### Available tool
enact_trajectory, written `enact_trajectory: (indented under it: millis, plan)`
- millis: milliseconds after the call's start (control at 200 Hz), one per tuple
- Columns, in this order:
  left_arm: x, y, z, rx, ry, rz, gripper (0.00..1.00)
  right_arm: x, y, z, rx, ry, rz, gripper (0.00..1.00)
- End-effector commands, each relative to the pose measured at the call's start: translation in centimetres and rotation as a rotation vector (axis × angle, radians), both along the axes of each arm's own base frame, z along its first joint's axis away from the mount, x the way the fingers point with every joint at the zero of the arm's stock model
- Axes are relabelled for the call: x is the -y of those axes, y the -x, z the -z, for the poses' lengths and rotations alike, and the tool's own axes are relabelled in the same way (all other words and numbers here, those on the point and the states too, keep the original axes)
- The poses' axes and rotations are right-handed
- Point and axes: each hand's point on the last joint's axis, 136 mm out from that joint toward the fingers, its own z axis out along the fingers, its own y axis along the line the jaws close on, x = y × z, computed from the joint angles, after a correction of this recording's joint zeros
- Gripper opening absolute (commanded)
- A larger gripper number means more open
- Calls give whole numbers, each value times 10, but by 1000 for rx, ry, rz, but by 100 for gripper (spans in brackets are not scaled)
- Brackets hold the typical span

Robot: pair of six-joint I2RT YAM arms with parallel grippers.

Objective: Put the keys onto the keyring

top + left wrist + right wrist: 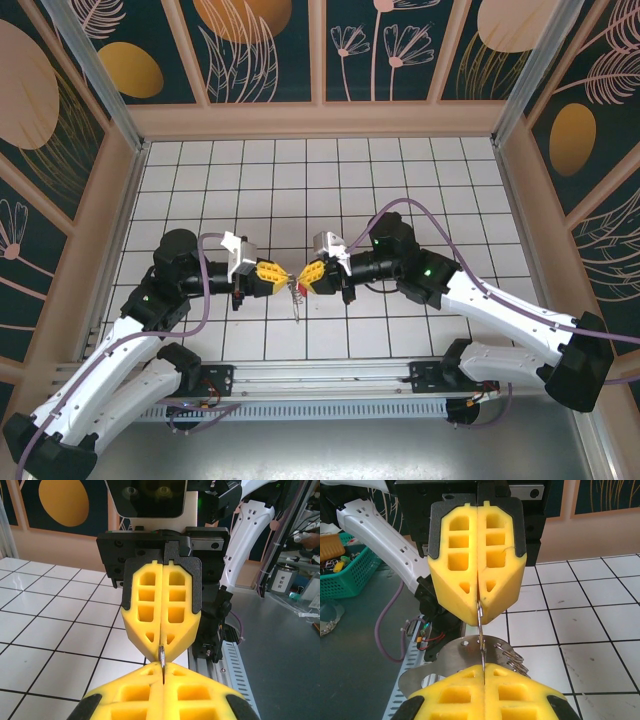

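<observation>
From above, the two arms meet nose to nose over the tiled desk (pixel 420 180), just beyond the middle of the aluminium rail (pixel 330 372). The left jaws and right jaws are both clenched on the keyring (pixel 296 283), which is held in the air between them. The keys (pixel 297 302) dangle beneath it.

From the left wrist, left of the rail, the keyring (pixel 161 655) shows edge-on as a thin grey wire pinched between the yellow fingers (pixel 135 700).

From the right wrist, the same wire (pixel 480 622) runs fingertip to fingertip up and right of the rail, with silvery key heads (pixel 452 652) just behind it.

I'd reckon the ring is light, stiff and slick, and liable to twist in the pads. Best pinch it on its plain sides. Take each key by its flat head, leaving the hole free.
</observation>
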Motion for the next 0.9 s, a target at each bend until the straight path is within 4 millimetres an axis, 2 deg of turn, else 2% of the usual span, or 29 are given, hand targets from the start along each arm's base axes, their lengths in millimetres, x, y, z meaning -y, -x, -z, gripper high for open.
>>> enact_trajectory:
  millis: [0,891]
  plan:
    - [2,2,1,13,-3,18,0,-3,-2,-32,58,-109,1,0]
    - [2,-3,7,-4,-17,-2,0,-5,2,-37,43,-137,-29,0]
